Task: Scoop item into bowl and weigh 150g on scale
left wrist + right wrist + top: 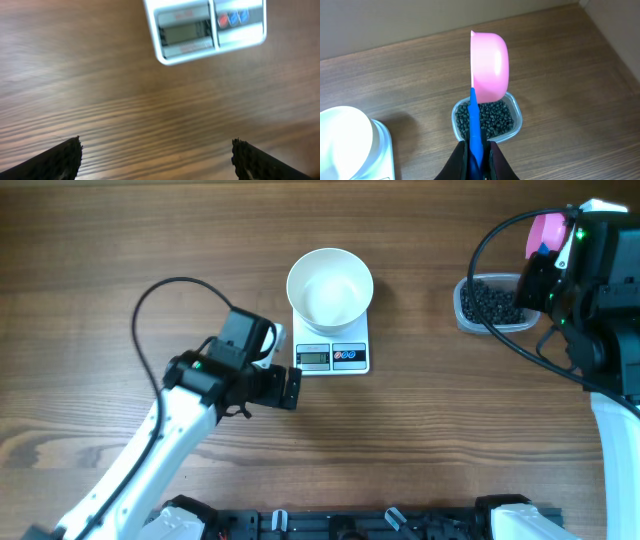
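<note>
Right wrist view: right gripper (476, 150) fingers clamped on blue handle (476, 117) of pink scoop (490, 62). Scoop turned on edge, off table, near clear tub (517, 120). Item (495, 120) lies in tub as dark loose heap.

Left wrist view: left gripper (157, 157) fingers (60, 159) spread wide, only wood table (75, 75) showing between them. Scale (205, 30) display just ahead of fingertips.

Overhead: bowl (330, 288) sits on scale, covering its platform. Tub stands well apart to right of scale.
</note>
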Tool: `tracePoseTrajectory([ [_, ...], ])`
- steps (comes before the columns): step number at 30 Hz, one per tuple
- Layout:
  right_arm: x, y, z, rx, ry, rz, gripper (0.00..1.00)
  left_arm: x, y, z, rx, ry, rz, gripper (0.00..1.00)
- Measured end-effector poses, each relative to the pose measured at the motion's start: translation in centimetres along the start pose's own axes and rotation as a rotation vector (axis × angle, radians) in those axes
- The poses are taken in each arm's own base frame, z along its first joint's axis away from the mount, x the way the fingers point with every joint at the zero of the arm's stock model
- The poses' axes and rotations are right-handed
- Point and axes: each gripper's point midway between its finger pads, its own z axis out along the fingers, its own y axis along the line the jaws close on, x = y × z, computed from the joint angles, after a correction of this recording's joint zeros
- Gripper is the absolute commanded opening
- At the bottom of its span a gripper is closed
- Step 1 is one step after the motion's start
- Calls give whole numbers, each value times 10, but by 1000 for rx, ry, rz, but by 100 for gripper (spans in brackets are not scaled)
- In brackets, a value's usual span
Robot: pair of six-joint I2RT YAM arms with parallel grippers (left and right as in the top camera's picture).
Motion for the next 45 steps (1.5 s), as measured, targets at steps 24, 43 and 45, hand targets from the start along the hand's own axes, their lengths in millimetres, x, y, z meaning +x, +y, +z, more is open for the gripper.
tracePoseTrajectory([
  [24,-17,15,4,-72,-56,37,4,-9,14,-9,-81,-69,-70,100],
  [43,-57,3,-2,-55,-223,572,4,-9,14,-9,-81,-69,-73,100],
  [45,-60,-6,-1,-3,-252,583,4,-9,14,-9,-81,-69,-73,100],
])
